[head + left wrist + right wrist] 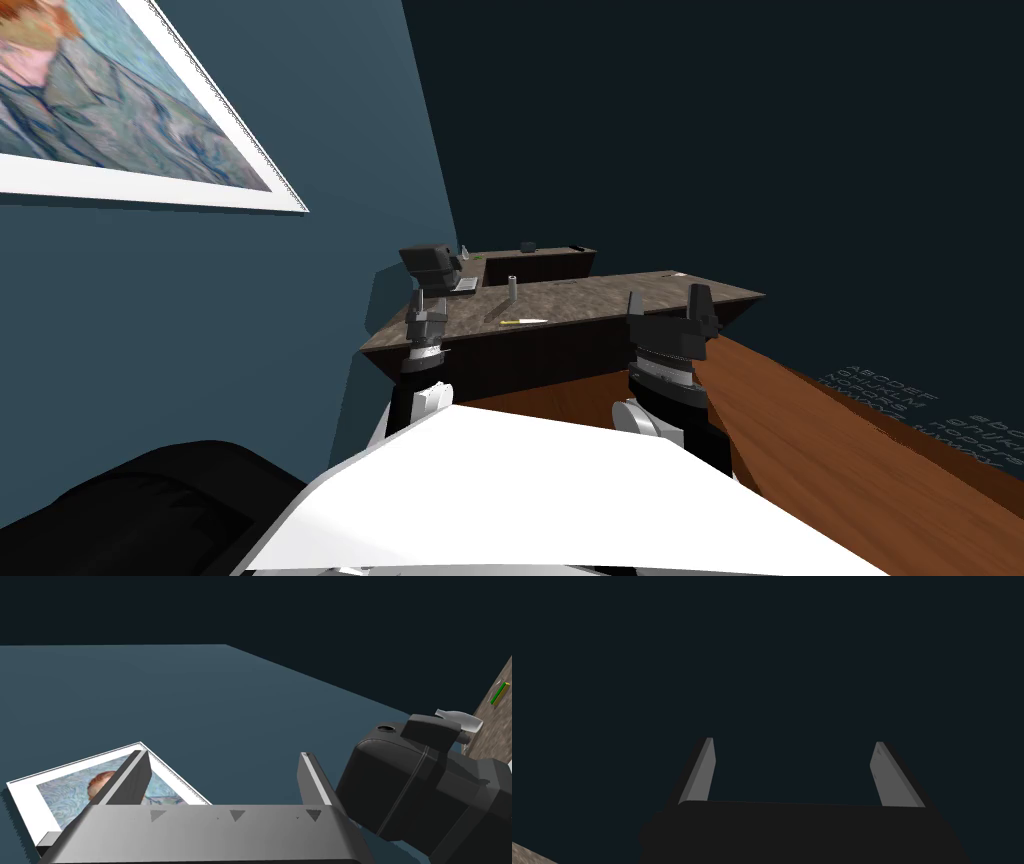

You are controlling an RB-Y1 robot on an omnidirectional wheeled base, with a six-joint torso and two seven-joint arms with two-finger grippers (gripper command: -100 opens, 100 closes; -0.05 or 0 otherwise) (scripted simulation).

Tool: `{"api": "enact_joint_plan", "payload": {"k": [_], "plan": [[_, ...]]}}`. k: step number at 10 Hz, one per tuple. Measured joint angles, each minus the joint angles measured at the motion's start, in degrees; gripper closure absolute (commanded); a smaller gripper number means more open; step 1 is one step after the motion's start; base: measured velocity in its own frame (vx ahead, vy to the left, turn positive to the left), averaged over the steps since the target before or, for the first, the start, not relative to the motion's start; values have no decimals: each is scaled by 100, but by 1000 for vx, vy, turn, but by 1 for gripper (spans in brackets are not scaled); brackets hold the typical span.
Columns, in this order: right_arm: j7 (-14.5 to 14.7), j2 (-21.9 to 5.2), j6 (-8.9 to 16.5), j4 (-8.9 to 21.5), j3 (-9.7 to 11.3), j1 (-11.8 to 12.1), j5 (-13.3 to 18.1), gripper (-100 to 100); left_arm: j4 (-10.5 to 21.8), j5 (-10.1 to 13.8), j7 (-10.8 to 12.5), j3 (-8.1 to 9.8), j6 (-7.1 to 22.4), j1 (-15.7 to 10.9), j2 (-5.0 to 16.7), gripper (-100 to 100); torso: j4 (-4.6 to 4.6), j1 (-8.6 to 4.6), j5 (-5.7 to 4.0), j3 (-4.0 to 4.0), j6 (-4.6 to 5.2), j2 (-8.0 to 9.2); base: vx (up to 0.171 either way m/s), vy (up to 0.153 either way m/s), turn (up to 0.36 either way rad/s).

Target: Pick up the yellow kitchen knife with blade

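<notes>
The knife, with a yellow handle and a pale blade, lies flat on the mottled brown countertop, blade pointing right. It is beyond and between my two raised hands. My left gripper stands open at the counter's near left edge, left of the knife; its fingers hold nothing. On the right, my other gripper is open as well, in front of the counter's right part. Nothing sits between that hand's fingers, and the knife is to its left.
A dark appliance stands on the counter's left end, close to my left hand. A small grey cylinder is behind the knife. A back counter carries small items. Brown floor runs right; a black seat sits lower left.
</notes>
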Motion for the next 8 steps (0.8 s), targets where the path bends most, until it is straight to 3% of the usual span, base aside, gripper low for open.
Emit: {"api": "enact_joint_plan", "payload": {"k": [3,8], "plan": [[0,0,0,0,0,0,0,0,-1,27,-9,21,187,0,473,-100,-2,-12,-3,-4,0,-8,25,-35,12],[0,1,0,0,1,1,0,0,125,74,-119,55,938,-190,1027,-100,-5,-28,-6,-12,0,-20,45,-67,19]]}}
